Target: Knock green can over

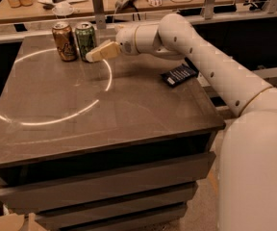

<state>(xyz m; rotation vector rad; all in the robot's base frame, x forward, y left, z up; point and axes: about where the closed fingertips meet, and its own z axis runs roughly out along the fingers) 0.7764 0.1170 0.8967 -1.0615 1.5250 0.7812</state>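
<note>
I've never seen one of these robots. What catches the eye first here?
The long white arm reaching across the dark table, its gripper low at the back left beside the green can. That can stands upright next to a bronze can; a dark packet lies near the right edge.

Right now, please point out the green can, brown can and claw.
green can (85, 40), camera view, middle of its body.
brown can (64, 41), camera view, middle of its body.
claw (91, 57), camera view, its tip, close beside the green can.

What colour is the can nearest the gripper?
Green with pale markings: the green can, camera view, gripper near its base.
</note>
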